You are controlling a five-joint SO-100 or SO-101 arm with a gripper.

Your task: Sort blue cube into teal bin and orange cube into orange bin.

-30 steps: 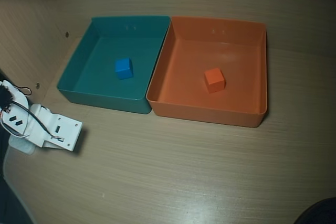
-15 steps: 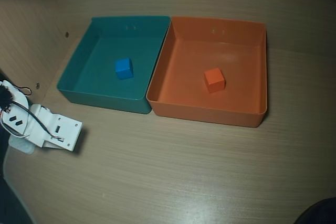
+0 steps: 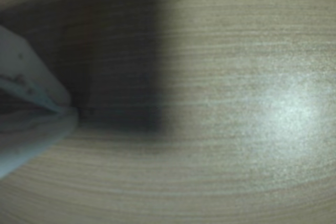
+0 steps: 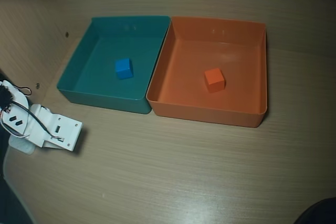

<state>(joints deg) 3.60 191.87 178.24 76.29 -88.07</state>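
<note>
Blue cube [image 4: 124, 68]: inside teal bin [image 4: 84, 62], well away from gripper [image 4: 67, 139]. Orange cube [image 4: 214, 79]: inside orange bin [image 4: 260, 66], farther off. Nothing changed over the last second; sorting looks complete. Gripper: empty, jaws closed.

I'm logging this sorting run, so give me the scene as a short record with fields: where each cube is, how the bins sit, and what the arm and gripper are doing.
blue cube: on the floor of the teal bin, clear of its walls
orange cube: on the floor of the orange bin, clear of its walls
bins: side by side, walls touching, teal on the left in the overhead view
arm: at the left edge of the overhead view, away from both bins
gripper: jaws closed, holding nothing, over bare wooden table
sorting: appears complete
</note>
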